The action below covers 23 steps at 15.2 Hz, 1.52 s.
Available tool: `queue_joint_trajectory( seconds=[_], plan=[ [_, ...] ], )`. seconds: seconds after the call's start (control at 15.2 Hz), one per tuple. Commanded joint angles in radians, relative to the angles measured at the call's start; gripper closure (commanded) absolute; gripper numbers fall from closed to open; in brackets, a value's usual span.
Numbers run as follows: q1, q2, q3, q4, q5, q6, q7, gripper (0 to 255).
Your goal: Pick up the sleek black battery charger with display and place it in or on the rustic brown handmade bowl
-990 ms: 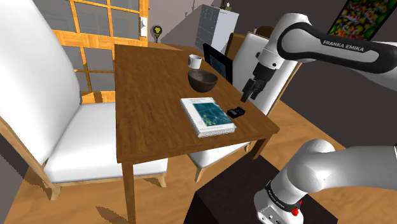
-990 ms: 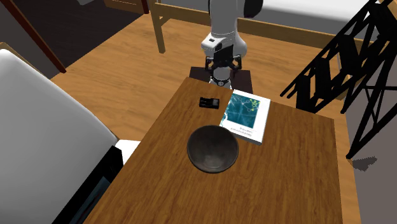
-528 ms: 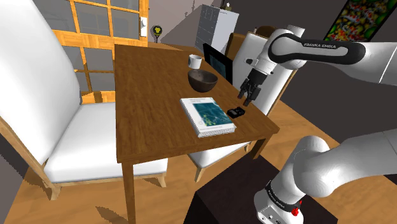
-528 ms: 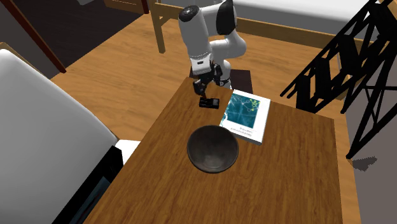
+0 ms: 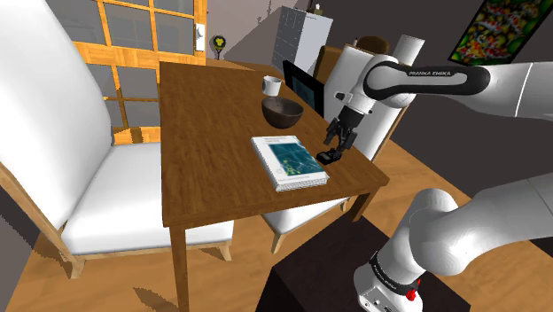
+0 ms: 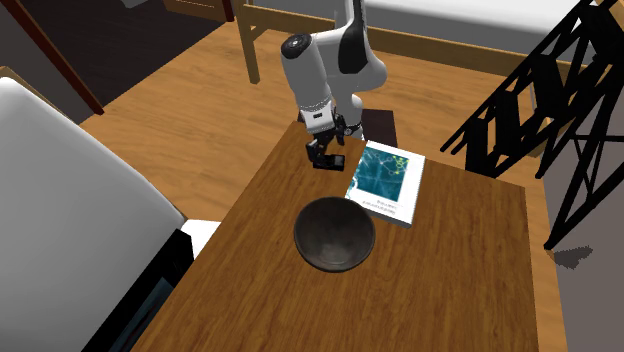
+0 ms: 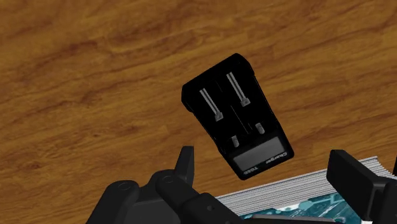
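Battery charger point(image 7: 238, 118) lies flat on the wooden table point(image 5: 204, 142) just beside the book point(image 5: 288, 159), while the gripper point(image 7: 264, 167) hovers above with its 2 fingers point(image 7: 348, 177) spread apart, apparently lined up to straddle it.

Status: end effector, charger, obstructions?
End effector open, low over charger, not gripping. Charger flat on table, beside book. Book edge close to end effector; bowl further along table.

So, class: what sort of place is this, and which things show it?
Most likely a dining area in a house: a wooden table with white cushioned chairs drawn up to it, a bowl and a cup set on it, and a wood floor beneath.
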<state>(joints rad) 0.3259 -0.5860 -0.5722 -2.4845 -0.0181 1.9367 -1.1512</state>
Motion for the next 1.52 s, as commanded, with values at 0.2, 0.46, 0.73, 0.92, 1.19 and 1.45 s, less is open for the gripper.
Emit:
queue_joint_trajectory(
  seconds=[0.2,0.46,0.73,0.92,1.19,1.45],
  plan=[
    [0.001,0.003,-0.002,-0.012,0.000,0.015,-0.002,0],
    [0.001,0.003,-0.002,-0.012,0.000,0.015,-0.002,255],
    [0.001,0.003,-0.002,-0.012,0.000,0.015,-0.002,255],
    [0.001,0.003,-0.002,-0.012,0.000,0.015,-0.002,255],
    [0.047,-0.008,-0.088,0.016,-0.003,-0.016,-0.233,0],
    [0.137,-0.014,-0.209,0.037,-0.020,-0.031,-0.463,0]
  ],
)
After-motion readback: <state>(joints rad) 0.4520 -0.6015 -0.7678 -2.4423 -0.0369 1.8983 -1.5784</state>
